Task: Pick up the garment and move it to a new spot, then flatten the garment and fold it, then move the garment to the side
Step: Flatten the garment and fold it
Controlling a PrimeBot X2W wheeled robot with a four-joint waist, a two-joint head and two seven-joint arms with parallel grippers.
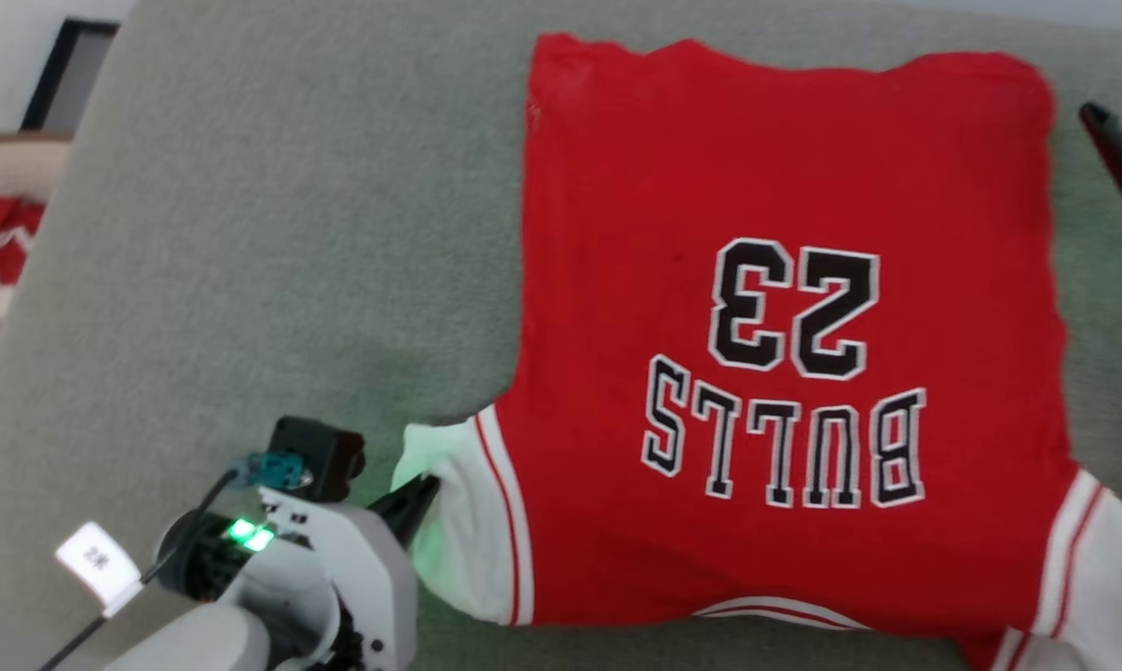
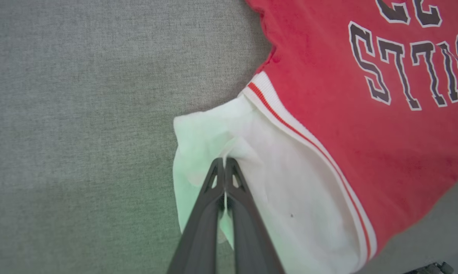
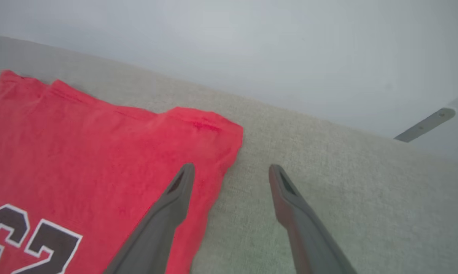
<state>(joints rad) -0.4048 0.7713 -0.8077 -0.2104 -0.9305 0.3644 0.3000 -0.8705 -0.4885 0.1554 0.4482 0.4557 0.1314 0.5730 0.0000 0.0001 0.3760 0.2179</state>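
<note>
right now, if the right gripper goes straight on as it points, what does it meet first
Probably the grey-green surface beside the garment; the open right gripper straddles the cloth's edge, so one finger may touch it. Depth unclear.

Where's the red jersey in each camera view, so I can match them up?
Head view: the garment fills the centre and right.
Left wrist view: centre to upper right, sleeve foremost.
Right wrist view: the left half.
Shared landmark: the "23" print.
</note>
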